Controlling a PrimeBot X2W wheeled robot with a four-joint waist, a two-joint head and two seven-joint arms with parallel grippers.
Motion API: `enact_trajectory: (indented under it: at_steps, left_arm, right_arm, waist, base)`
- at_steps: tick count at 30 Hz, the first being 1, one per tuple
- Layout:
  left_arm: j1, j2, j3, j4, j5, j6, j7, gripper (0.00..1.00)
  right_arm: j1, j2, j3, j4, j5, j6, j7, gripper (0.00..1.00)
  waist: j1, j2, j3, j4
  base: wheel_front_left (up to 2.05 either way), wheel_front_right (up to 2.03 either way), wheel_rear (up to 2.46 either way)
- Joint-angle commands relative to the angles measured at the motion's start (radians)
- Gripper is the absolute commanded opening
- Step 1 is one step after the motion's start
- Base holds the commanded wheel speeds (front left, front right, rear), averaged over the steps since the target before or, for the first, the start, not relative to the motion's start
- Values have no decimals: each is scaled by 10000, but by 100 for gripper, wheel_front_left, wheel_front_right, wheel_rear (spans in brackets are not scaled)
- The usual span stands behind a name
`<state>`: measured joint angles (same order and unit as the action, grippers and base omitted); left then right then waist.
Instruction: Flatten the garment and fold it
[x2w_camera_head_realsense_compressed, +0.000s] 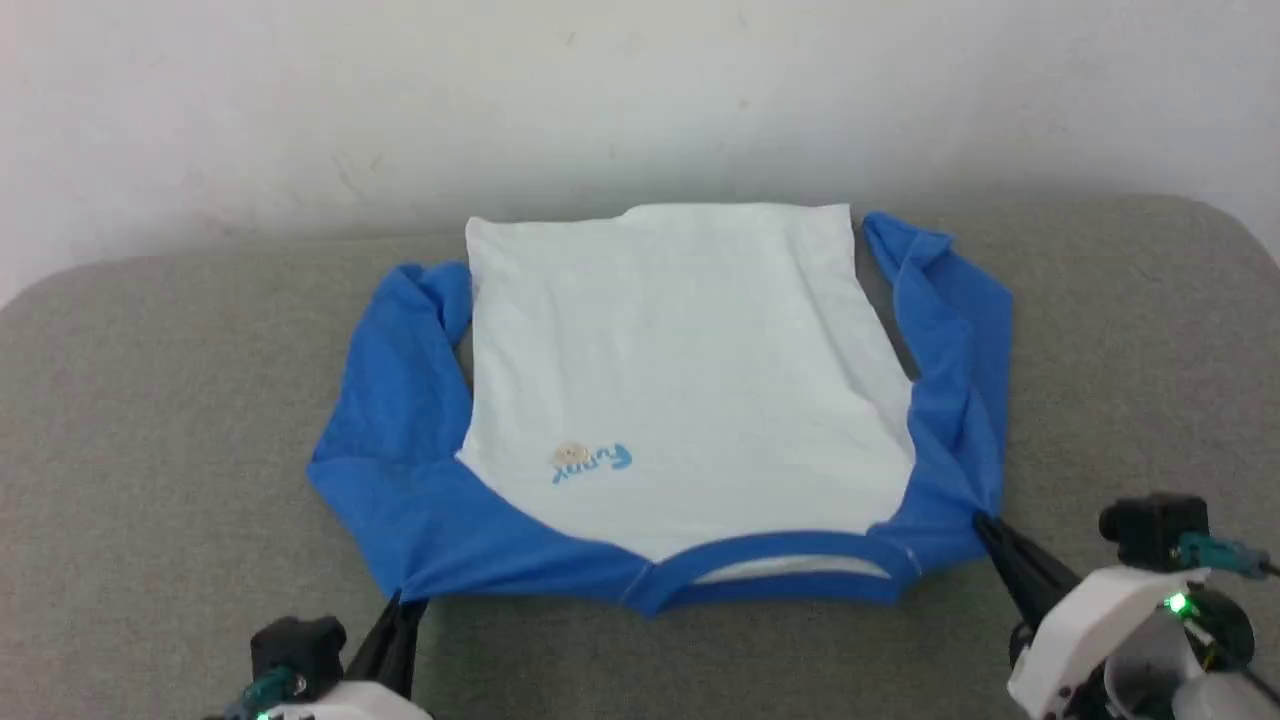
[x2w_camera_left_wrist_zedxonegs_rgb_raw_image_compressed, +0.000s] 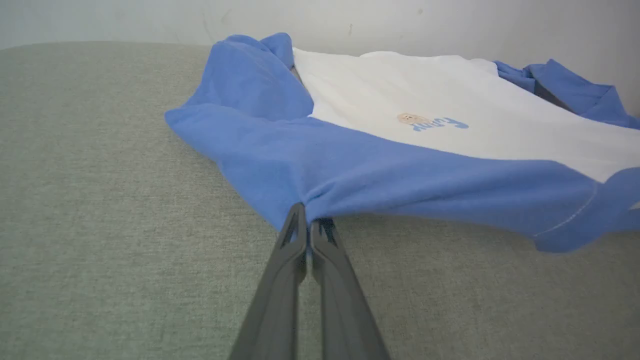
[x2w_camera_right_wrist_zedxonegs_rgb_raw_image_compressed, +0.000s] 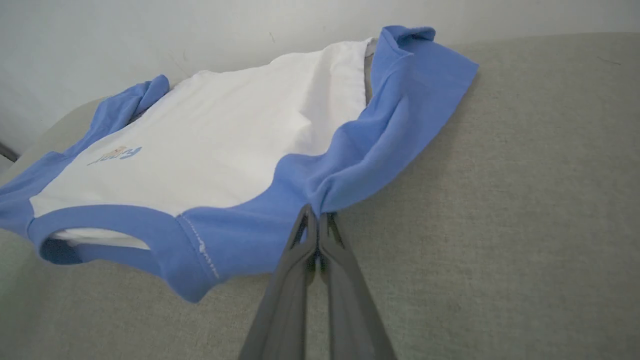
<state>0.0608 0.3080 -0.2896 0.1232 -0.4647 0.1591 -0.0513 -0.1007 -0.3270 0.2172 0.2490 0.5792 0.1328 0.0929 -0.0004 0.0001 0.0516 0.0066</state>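
The garment, a white-bodied shirt with bright blue sleeves and a small blue print, lies spread on the grey surface, collar toward me and hem toward the wall. Both sleeves are bunched along the body's sides. My left gripper is shut on the blue shoulder fabric at the near left corner; the left wrist view shows the garment pinched at the gripper. At the near right corner my right gripper is shut on the other blue shoulder, where the garment is gathered at the gripper. The collar edge hangs slightly lifted between them.
A grey fabric-covered table with rounded far corners holds the shirt. A pale wall rises right behind it. Bare grey surface lies to the left, right and in front of the shirt.
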Motion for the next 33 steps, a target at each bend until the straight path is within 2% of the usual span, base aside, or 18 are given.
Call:
enact_trajectory:
  at_steps: [1,5,9,15,18,19,20,21,22,26,33]
  left_arm:
    - [404,168,57,-356,42,215,189,0]
    - [1654,424,132,-1582,-97,754,1021,0]
    - [2643,599,189,-2311,-341,1196,1898,0]
    - [3515,552,9,-2551,-860,1424,2925,0]
    - [3603,465,-71,-2487,-1036,1352,3027,0]
    - [3565,424,-101,-2460,-1104,1284,3027,0]
    - [3491,394,-118,-2435,-1142,1206,2981,10]
    - [3396,366,-122,-2416,-1151,1143,2895,48]
    - [3312,315,-111,-2407,-1184,1104,2819,100]
    - [3015,214,104,-2641,-1255,1013,2363,100]
    - [2117,490,1095,-3710,-847,1168,1054,100]
  right_arm:
    - [500,179,-332,-351,-196,-21,258,0]
    - [2280,956,-1447,-1921,-952,-21,1464,0]
    - [3623,1710,-2077,-3159,-1580,-21,2570,0]
    - [4801,2262,-2489,-3877,-2418,-21,3709,0]
    - [5063,2414,-2490,-4061,-2620,-21,3968,0]
    - [5092,2455,-2475,-4094,-2649,-21,4019,18]
    - [5091,2489,-2412,-4117,-2637,-21,4037,47]
    - [5071,2513,-2340,-4140,-2610,-21,4026,100]
    - [5029,2517,-2261,-4207,-2616,-21,3955,100]
    - [4742,2485,-2151,-4764,-2496,-21,2998,100]
    - [4086,2565,-2671,-5928,-3033,-21,751,100]
  waist:
    - [4,-1,-345,-26]
    - [4,-1,-384,-43]
    - [4,-1,-330,-65]
    - [4,-1,-189,-40]
    - [4,-1,-153,3]
    - [4,-1,-148,17]
    - [4,-1,-145,34]
    - [4,-1,-148,50]
    - [4,-1,-162,67]
    - [4,-1,-208,94]
    - [4,-1,-146,54]
  base:
    - [0,0,0]
    - [0,0,0]
    - [0,0,0]
    - [0,0,0]
    - [0,0,0]
    - [0,0,0]
    - [0,0,0]
    - [0,0,0]
    - [0,0,0]
    - [0,0,0]
    - [0,0,0]
